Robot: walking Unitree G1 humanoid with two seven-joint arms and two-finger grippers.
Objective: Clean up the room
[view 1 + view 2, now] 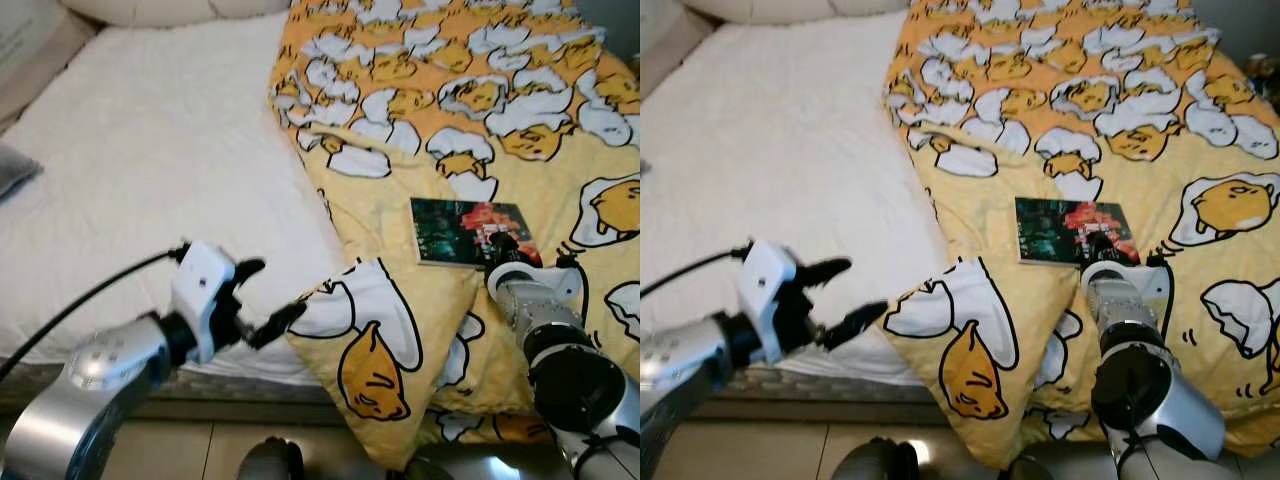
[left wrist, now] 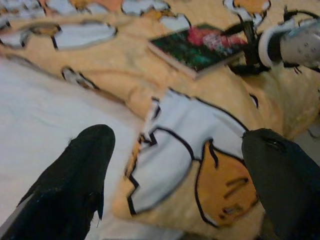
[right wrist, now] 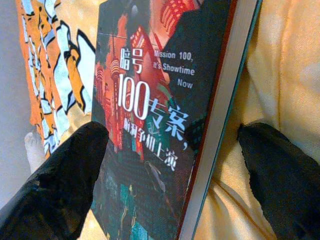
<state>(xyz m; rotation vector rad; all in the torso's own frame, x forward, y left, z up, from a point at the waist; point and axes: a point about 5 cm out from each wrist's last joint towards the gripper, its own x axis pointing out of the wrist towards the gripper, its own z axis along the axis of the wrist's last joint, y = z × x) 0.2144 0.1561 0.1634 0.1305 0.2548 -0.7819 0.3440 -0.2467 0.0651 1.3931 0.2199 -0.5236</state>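
A yellow blanket (image 1: 480, 110) printed with egg characters covers the right side of a white bed (image 1: 150, 180). Its corner (image 1: 370, 340) is folded over at the bed's front edge. A dark book (image 1: 468, 232) with a red and green cover lies flat on the blanket. My right gripper (image 3: 170, 170) is open at the book's near right corner, with one finger over the cover and the other on the blanket beside its edge. My left gripper (image 1: 275, 290) is open over the sheet, its fingertips just short of the folded corner (image 2: 185, 150).
A pale pillow (image 1: 150, 8) lies at the head of the bed and a grey cushion (image 1: 15, 170) at its far left. The bed's front edge (image 1: 230, 375) drops to a tiled floor (image 1: 200, 450). Bare sheet spreads to the left of the blanket.
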